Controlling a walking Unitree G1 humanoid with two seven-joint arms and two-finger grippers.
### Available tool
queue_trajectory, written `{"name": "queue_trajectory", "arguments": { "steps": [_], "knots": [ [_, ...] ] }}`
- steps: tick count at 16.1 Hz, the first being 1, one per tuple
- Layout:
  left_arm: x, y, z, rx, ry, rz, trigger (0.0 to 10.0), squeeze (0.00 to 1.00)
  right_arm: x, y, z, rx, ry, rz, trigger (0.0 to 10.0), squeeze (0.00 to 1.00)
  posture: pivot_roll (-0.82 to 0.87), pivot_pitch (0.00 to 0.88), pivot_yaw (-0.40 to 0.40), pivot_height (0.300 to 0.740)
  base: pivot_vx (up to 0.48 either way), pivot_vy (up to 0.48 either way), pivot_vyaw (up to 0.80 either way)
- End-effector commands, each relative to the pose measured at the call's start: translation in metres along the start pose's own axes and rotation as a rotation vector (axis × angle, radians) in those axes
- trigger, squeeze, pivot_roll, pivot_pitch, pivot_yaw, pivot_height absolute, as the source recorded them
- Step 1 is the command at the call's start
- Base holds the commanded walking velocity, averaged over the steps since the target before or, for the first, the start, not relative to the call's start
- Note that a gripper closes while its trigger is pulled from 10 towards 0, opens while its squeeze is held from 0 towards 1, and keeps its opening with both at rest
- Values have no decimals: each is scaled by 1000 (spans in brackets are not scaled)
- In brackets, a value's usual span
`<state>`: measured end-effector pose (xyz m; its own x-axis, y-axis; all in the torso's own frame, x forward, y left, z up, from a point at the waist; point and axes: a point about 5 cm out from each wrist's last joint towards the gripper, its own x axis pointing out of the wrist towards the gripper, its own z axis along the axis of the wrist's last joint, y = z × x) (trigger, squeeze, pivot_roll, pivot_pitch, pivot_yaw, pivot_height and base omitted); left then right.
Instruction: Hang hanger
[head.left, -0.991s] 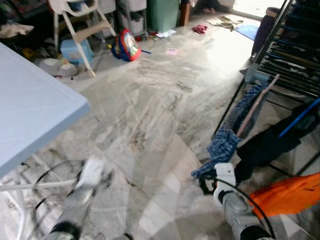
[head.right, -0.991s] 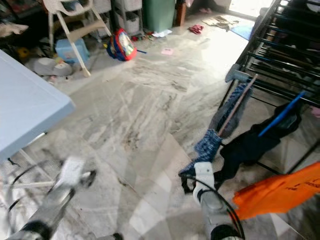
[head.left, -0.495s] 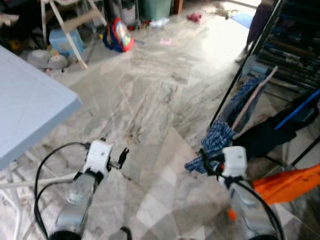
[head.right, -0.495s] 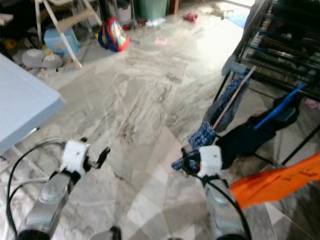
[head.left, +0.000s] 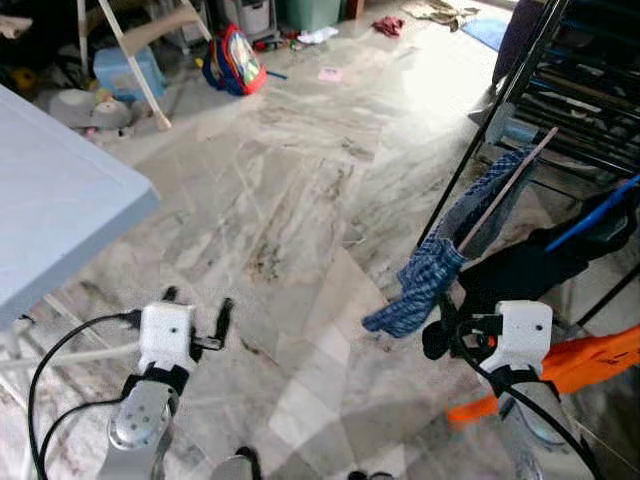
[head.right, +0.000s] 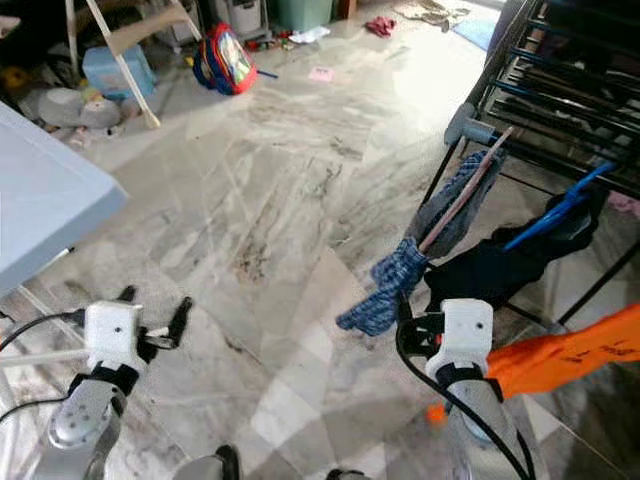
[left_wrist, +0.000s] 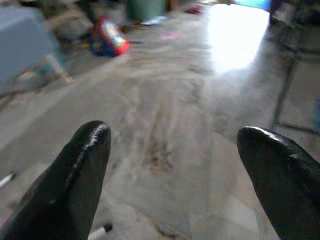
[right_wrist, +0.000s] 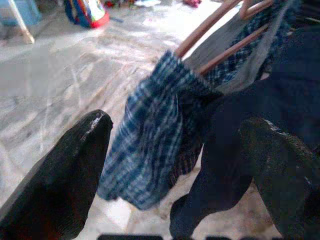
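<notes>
Hanger (right_wrist: 210, 27) with plaid shirt (right_wrist: 150, 135) hangs just beyond our spread right gripper (right_wrist: 175, 175); left gripper (left_wrist: 175, 175) spread, empty; hanging is done.

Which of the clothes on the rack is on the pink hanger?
The blue checked shirt, hanging lowest toward the floor. Its hanger is pink plastic; the black garment beside it hangs on a blue one, and the orange cloth shows no hanger.

Sunlit grey marble floor (head.left: 300, 170), a pale blue table (head.left: 50, 210) left, black rack (head.left: 570, 90) right.
</notes>
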<state>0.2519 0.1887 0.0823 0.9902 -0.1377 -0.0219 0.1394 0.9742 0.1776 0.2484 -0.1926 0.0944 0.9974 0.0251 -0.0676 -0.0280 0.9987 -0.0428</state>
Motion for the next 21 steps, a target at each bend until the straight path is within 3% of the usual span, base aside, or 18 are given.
{"name": "queue_trajectory", "arguments": {
  "steps": [1,3,6,8,11,13,15,16,17,18,19,20,21],
  "knots": [
    [2,6,4,56,-3,-6,10000,0,-3,2,0,-49,23,32,10000,0,113,220,-51,740,0,0,0],
    [3,20,10,85,-1,-17,10000,0,-7,-2,13,-118,11,73,10000,0,97,231,-44,740,0,0,0],
    [-1,0,6,32,-41,-1,10000,0,-9,-6,24,-153,-65,47,10000,0,79,239,-20,740,0,0,0],
    [-3,-8,-4,12,-28,57,10000,0,-12,-6,21,-95,-45,-41,10000,0,74,253,5,740,0,0,0],
    [-2,0,-9,-59,12,130,10000,0,-19,1,16,-42,-18,-108,10000,0,64,282,19,740,0,0,0],
    [-4,-16,-9,-52,9,33,10000,0,-25,9,6,-25,-2,-131,10000,0,16,286,26,740,0,0,0],
    [4,-18,-2,-71,43,-21,10000,0,-27,12,19,-92,-34,-160,10000,0,11,314,35,740,0,0,0],
    [11,-21,5,-38,-4,-37,10000,0,-28,12,15,-71,-29,-162,10000,800,40,306,36,740,0,0,0],
    [12,-22,6,-29,-9,-47,10000,0,-28,12,14,-67,-26,-164,10000,800,40,306,36,740,0,0,0],
    [15,-23,3,-72,9,-19,10000,0,-25,13,13,-59,-26,-152,10000,1000,29,283,47,740,0,0,0],
    [15,-24,2,-82,13,-20,10000,0,-24,13,13,-70,-33,-143,10000,1000,26,279,47,740,0,0,0],
    [17,-29,-2,-94,21,-58,10000,0,-22,7,16,-64,-45,-205,10000,0,7,251,32,740,0,0,0],
    [20,-31,-2,-104,24,-64,10000,0,-20,6,18,-50,-50,-218,10000,0,1,247,29,740,0,0,0]
  ]
}}
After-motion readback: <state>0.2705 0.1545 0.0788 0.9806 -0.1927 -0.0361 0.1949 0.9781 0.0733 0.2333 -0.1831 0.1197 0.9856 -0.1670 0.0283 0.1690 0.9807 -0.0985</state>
